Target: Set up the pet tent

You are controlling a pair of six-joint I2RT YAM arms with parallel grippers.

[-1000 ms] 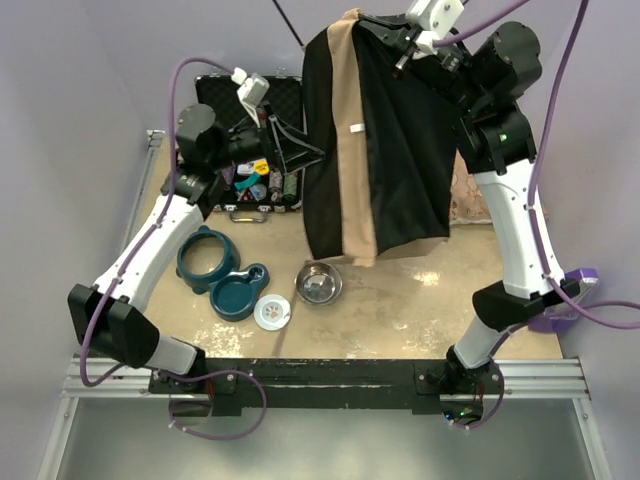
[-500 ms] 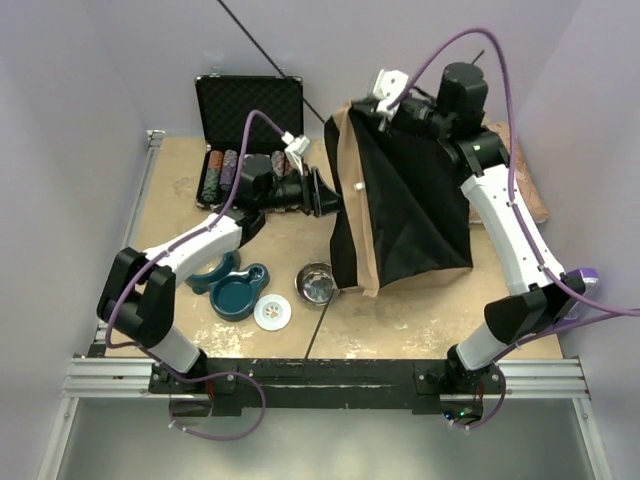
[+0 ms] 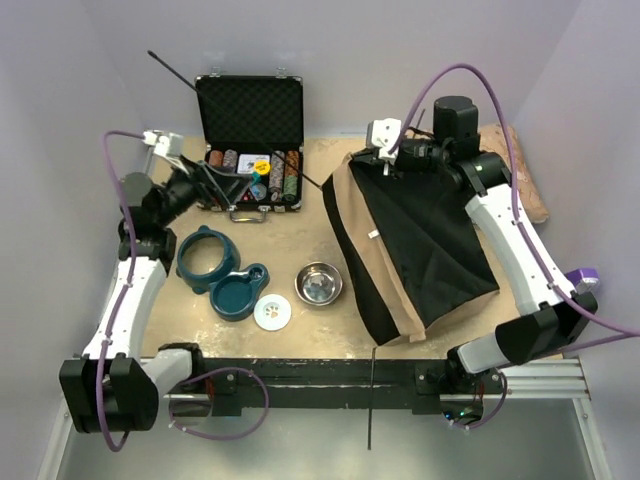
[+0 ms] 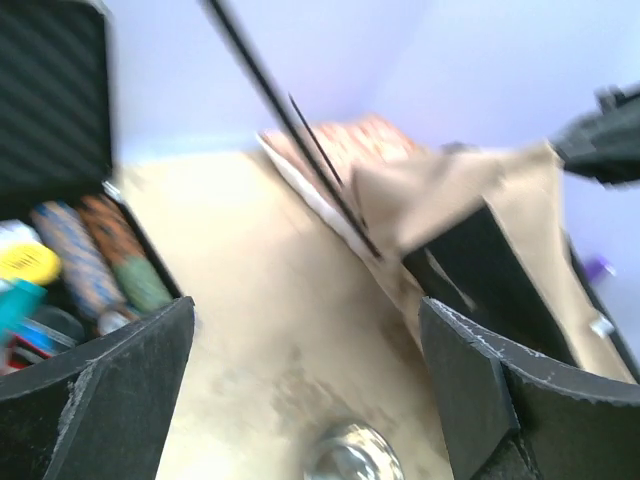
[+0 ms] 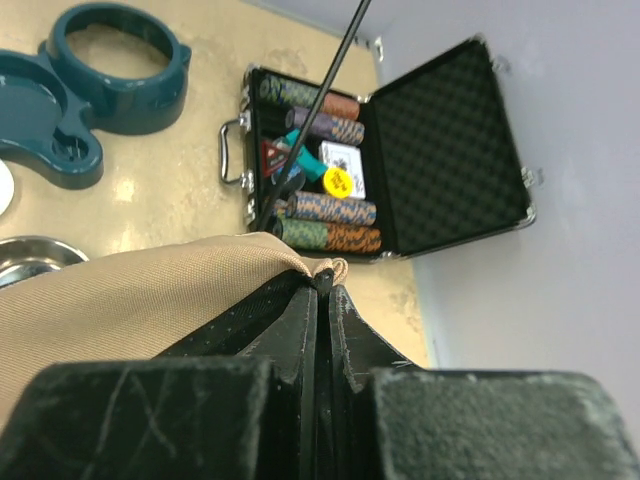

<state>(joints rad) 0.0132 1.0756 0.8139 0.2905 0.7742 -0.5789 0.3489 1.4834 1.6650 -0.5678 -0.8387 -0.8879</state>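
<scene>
Right gripper (image 5: 322, 292) was clamped shut, jaws pinched on a tan corner of the pet tent (image 3: 420, 250). The wrist view had the canvas bunched right at the fingertips. That grip sat at about 1 o'clock on the table (image 3: 300, 225). From there the tent hung collapsed and sloped toward 5 o'clock, black lining showing, with a tan band down its left edge. Its lower end seemed to rest on the tabletop. A thin black pole (image 3: 370, 400) jutted out at 6 o'clock, crossing the near rail. A second pole (image 3: 172, 68) slanted up at 11 o'clock, past the lid of the open chip case (image 3: 250, 110).

Over to the left gripper (image 4: 305, 320): fingers spread wide, nothing between them! It hung at 10 o'clock, at the left end of the case. I couldn't tell whether it touched the case.

Farther out, a teal bowl stand (image 3: 212, 262) lay at 8 o'clock. A steel bowl (image 3: 318, 284) sat near the stand's right side, close to the tent's edge. A white disc (image 3: 272, 312) lay just beside both, toward 7 o'clock. A patterned pillow (image 3: 525, 185) was tucked at 2 o'clock, behind the right arm.
</scene>
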